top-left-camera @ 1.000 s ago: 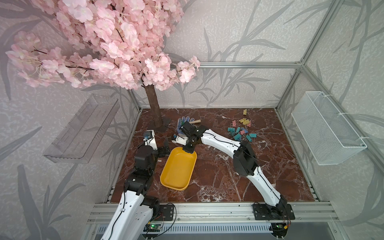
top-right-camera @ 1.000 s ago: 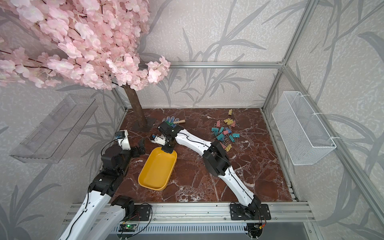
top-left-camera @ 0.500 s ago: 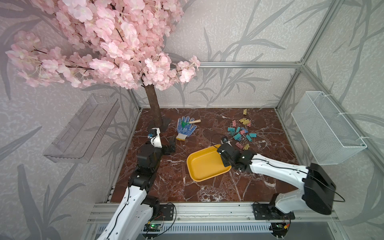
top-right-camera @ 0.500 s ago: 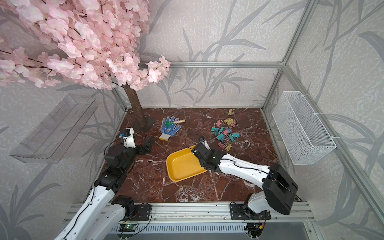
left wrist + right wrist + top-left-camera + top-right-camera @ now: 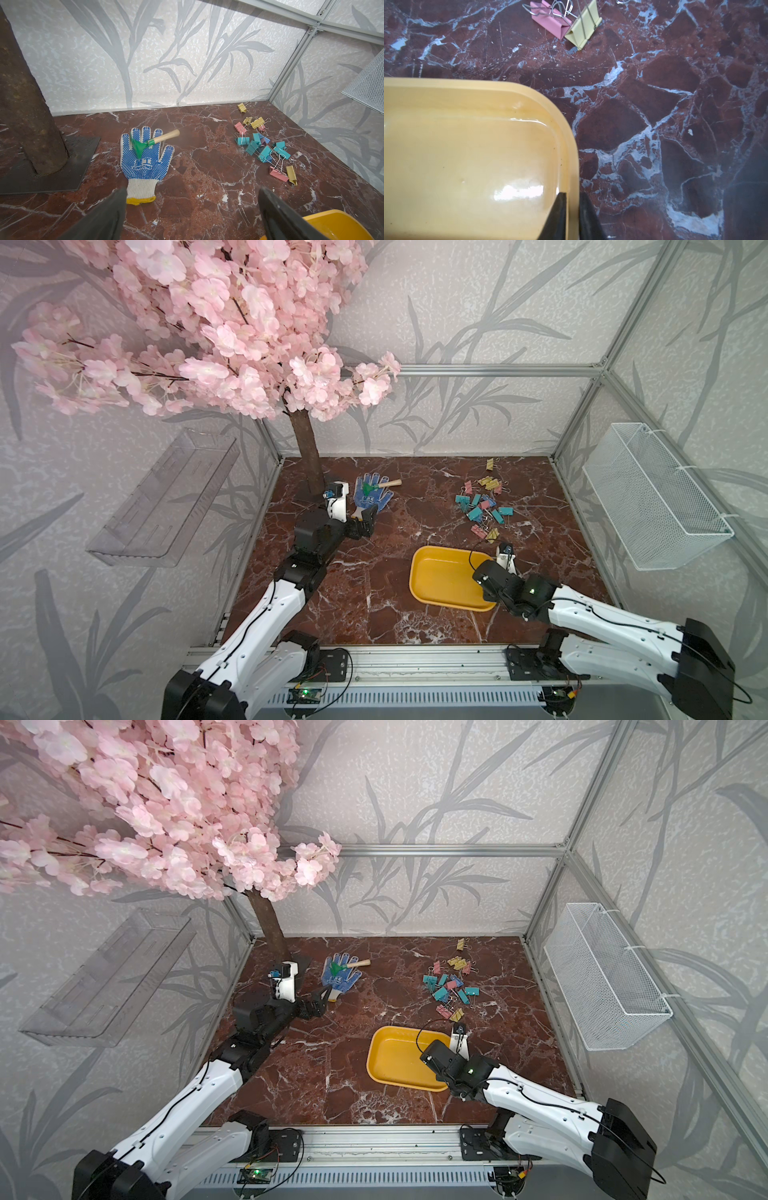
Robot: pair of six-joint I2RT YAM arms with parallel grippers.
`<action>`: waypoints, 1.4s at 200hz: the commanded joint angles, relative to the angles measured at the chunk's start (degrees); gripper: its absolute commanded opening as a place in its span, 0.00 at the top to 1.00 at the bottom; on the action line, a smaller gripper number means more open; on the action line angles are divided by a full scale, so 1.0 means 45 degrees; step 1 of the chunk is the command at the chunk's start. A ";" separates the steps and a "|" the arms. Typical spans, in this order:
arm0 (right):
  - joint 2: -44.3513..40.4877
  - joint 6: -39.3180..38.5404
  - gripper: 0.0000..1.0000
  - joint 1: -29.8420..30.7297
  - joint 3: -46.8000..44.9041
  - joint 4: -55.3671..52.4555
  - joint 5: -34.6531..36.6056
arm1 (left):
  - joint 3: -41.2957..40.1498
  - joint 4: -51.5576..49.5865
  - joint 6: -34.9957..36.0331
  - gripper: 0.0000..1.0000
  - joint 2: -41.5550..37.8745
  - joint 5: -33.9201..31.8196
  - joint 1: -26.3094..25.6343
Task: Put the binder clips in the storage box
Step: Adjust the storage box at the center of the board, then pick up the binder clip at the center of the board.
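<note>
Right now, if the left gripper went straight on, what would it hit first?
Likely bare marble tabletop: the open left gripper aims between the work glove and the binder clips; depth unclear.

The right hand (image 5: 441, 1060) reaches down at the right rim of the yellow storage box (image 5: 395, 1058). Binder clips (image 5: 449, 988) lie scattered on the bench (image 5: 353, 1019) just beyond.

The left arm (image 5: 266, 610) is stretched forward, and the left tool (image 5: 193, 189) is held with its jaws spread wide. The right arm (image 5: 602, 614) is extended low and inward. The right tool (image 5: 572, 195) is angled downward, its fingers (image 5: 558, 216) separated by only a narrow gap.
</note>
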 commanded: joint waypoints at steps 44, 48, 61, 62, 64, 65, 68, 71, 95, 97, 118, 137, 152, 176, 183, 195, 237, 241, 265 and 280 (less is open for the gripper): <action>0.1414 -0.2341 0.77 -0.0010 0.0423 0.1758 -0.0950 | -0.0249 -0.0377 0.0994 0.00 -0.0621 -0.0476 -0.0721; 0.1454 -0.2406 0.77 -0.0010 0.0459 0.1752 -0.0874 | -0.0231 -0.0400 0.1011 0.00 -0.0609 -0.0545 -0.0721; 0.1447 -0.2520 0.76 -0.0082 0.0691 0.1595 -0.0658 | -0.0225 -0.0508 0.1062 0.00 -0.0634 -0.0730 -0.0719; 0.1448 -0.2521 0.75 -0.0085 0.0729 0.1568 -0.0643 | -0.0227 -0.0498 0.1069 0.00 -0.0636 -0.0731 -0.0720; 0.1438 -0.2522 0.74 -0.0102 0.0792 0.1494 -0.0593 | -0.0224 -0.0491 0.1083 0.00 -0.0633 -0.0746 -0.0720; 0.1423 -0.2532 0.73 -0.0105 0.0828 0.1478 -0.0581 | -0.0227 -0.0490 0.1079 0.00 -0.0635 -0.0758 -0.0721; 0.1391 -0.2541 0.70 -0.0135 0.0960 0.1328 -0.0512 | -0.0229 -0.0523 0.1088 0.00 -0.0630 -0.0769 -0.0721; 0.1346 -0.2552 0.67 -0.0199 0.1089 0.1202 -0.0448 | -0.0230 -0.0527 0.1104 0.00 -0.0637 -0.0792 -0.0721; 0.0780 -0.3055 0.43 -0.1244 0.2067 0.1017 -0.0707 | -0.0209 -0.0560 0.1092 0.00 -0.0638 -0.0792 -0.0721; 0.0744 -0.3120 0.43 -0.1388 0.2117 0.1088 -0.0872 | -0.0195 -0.0565 0.1094 0.00 -0.0638 -0.0791 -0.0721; 0.0917 -0.3555 0.42 -0.3852 0.2856 0.1790 -0.3502 | -0.0206 -0.0572 0.1095 0.00 -0.0638 -0.0830 -0.0721; 0.2175 -0.3759 0.46 -0.5703 0.4051 0.1431 -0.5010 | -0.0179 -0.0646 0.1121 0.00 -0.0634 -0.0877 -0.0721; 0.3499 -0.4027 0.49 -0.6456 0.5087 0.0880 -0.5260 | -0.0181 -0.0688 0.1104 0.00 -0.0618 -0.0855 -0.0738; 0.5461 -0.4993 0.54 -0.6705 0.6547 0.0523 -0.5638 | -0.0205 -0.0615 0.1042 0.00 -0.0581 -0.0663 -0.0760; 0.5972 -0.5153 0.56 -0.6695 0.6886 0.0421 -0.5828 | -0.0203 -0.0602 0.1020 0.00 -0.0558 -0.0613 -0.0760; 0.6759 -0.5371 0.58 -0.6673 0.7162 0.0574 -0.5783 | -0.0183 -0.0622 0.1012 0.00 -0.0493 -0.0582 -0.0768; 0.8664 -0.7564 0.58 -0.6154 0.8035 0.0636 -0.4505 | -0.0107 -0.0808 0.1017 0.00 -0.0311 -0.0697 -0.0818; 0.8859 -0.7752 0.58 -0.6043 0.8147 0.0582 -0.4341 | -0.0107 -0.0820 0.1014 0.00 -0.0306 -0.0690 -0.0826; 0.9979 -0.8874 0.52 -0.5469 0.8972 -0.0016 -0.2615 | -0.0037 -0.0864 0.1014 0.00 -0.0217 -0.0660 -0.0838; 1.0626 -0.8874 0.52 -0.5287 0.9540 -0.0458 -0.1902 | -0.0028 -0.0926 0.1013 0.00 -0.0194 -0.0672 -0.0838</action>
